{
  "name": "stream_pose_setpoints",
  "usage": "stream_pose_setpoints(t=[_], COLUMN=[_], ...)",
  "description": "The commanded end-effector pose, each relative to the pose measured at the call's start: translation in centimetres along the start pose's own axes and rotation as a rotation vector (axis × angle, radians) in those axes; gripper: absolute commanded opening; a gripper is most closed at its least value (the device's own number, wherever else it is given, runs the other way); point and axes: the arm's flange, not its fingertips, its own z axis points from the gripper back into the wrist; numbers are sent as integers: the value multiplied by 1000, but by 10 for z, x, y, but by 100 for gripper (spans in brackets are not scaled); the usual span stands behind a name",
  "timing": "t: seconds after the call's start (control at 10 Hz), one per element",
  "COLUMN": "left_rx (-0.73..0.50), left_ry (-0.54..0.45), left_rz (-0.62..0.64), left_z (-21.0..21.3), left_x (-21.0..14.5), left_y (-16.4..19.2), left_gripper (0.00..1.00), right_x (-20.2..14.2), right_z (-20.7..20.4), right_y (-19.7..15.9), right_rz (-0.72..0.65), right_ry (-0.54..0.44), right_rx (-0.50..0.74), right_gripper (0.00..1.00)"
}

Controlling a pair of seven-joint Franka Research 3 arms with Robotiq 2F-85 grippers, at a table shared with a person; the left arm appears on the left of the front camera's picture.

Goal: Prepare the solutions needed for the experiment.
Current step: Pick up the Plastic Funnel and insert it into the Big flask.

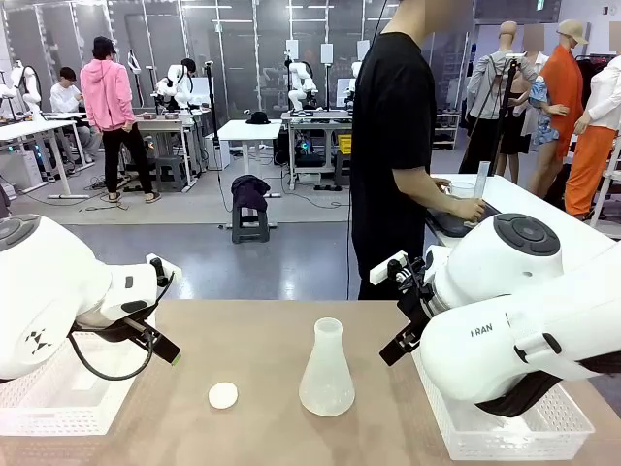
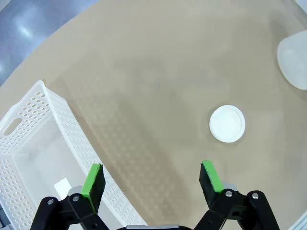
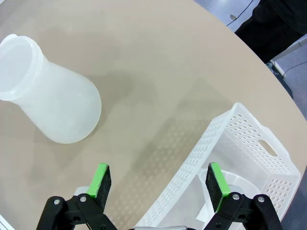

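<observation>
A translucent conical flask (image 1: 327,374) stands upright mid-table; the right wrist view has the flask (image 3: 53,105) at upper left, and the left wrist view catches its edge (image 2: 295,55). The solutions are out of view. A small white disc (image 1: 223,394) (image 2: 227,124) lies left of the flask. My left gripper (image 1: 165,348) (image 2: 151,175) hovers open over the table's left side beside the basket edge. Right of the flask, my right gripper (image 1: 396,348) (image 3: 158,179) hangs open above the table and a basket rim. Neither holds anything.
A white perforated basket (image 1: 39,408) (image 2: 33,143) sits at the table's left edge, another basket (image 1: 514,427) (image 3: 249,143) at the right. A person in black (image 1: 393,146) stands behind the table, turned to a side table, a hand (image 1: 468,209) by a tall clear cylinder (image 1: 482,180).
</observation>
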Motion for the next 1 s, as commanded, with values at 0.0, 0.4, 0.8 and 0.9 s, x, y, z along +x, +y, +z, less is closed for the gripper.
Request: stream_pose_setpoints(t=[0.0,0.4,0.8,0.9], left_rx=[0,0,0,0], left_ry=[0,0,0,0], left_rz=[0,0,0,0], left_z=[0,0,0,0], left_x=[0,0,0,0], left_y=[0,0,0,0], left_gripper=[100,100,100,100], right_x=[0,0,0,0], right_z=[0,0,0,0], right_y=[0,0,0,0], right_rz=[-2,-2,-2,-2], right_ry=[0,0,0,0], right_rx=[0,0,0,0], right_gripper=[100,100,100,100])
